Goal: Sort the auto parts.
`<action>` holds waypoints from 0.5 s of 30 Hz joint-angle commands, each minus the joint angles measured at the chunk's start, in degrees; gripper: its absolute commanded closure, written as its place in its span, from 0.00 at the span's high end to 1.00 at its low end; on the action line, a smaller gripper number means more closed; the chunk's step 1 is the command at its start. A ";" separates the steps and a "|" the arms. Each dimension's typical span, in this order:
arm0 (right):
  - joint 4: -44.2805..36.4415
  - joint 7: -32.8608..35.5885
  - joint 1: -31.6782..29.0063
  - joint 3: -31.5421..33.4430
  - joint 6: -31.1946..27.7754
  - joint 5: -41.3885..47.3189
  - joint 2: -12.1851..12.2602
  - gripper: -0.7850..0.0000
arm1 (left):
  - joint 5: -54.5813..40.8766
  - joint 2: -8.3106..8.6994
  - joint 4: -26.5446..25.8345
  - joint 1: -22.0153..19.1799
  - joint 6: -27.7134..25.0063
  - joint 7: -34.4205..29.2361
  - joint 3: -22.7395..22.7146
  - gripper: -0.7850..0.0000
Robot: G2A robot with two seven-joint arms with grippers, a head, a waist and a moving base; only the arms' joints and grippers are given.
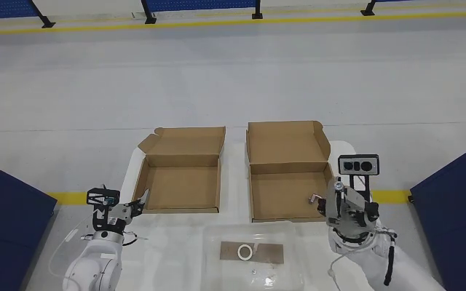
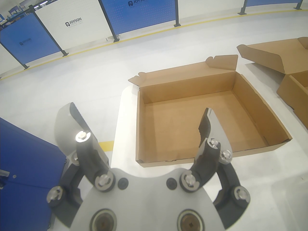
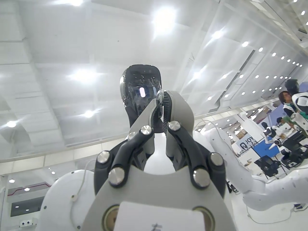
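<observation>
I saw bright, even light in all three views. The ceiling lamps (image 3: 163, 21) flared into white starbursts in the right wrist view. Shadows lay soft and faint inside the cardboard box (image 2: 182, 121). Both wrist views bowed straight lines near their edges.

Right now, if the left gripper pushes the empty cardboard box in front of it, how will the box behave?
The box looks empty and thin-walled, so probably light; it would likely slide on the smooth white table rather than tip, being low and wide. Its open lid flap stands unsupported and would probably bend if pushed there.
</observation>
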 commanded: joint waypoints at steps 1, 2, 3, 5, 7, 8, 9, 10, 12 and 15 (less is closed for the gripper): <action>0.25 2.68 -1.19 2.30 2.68 1.64 -1.34 0.00 | 0.00 0.00 0.00 0.00 0.00 0.00 0.00 1.00; 0.52 3.99 -1.81 3.44 3.99 2.27 -2.08 0.00 | 0.00 0.00 0.00 0.00 0.00 0.00 0.00 1.00; 0.91 5.31 -2.38 4.59 5.31 2.46 -2.82 0.00 | 0.00 0.00 0.00 0.00 0.00 0.00 0.00 1.00; 1.84 7.33 -3.56 6.74 7.33 2.25 -4.28 0.00 | 0.00 0.00 0.00 0.00 0.00 0.00 0.00 1.00; 3.15 8.73 -4.45 8.83 8.73 -0.79 -5.52 0.00 | 0.00 0.00 0.00 0.00 0.00 0.00 0.00 1.00; 3.43 9.05 -4.87 9.59 9.06 -2.42 -6.11 0.00 | 0.00 0.00 0.00 0.00 0.00 0.00 0.00 1.00; 3.71 9.22 -5.26 10.25 9.23 -4.32 -6.64 0.00 | 0.00 0.00 0.00 0.00 0.00 0.00 0.00 1.00; 3.85 9.36 -5.59 10.74 9.37 -6.24 -7.13 0.00 | 0.00 0.00 0.00 0.00 0.00 0.00 0.00 1.00; 3.95 9.47 -6.15 11.37 9.48 -8.92 -8.05 0.00 | 0.00 0.00 0.00 0.00 0.00 0.00 0.00 1.00; 4.25 9.73 -6.62 12.12 9.74 -11.72 -9.23 0.00 | 0.00 0.00 0.00 0.00 0.00 0.00 0.00 1.00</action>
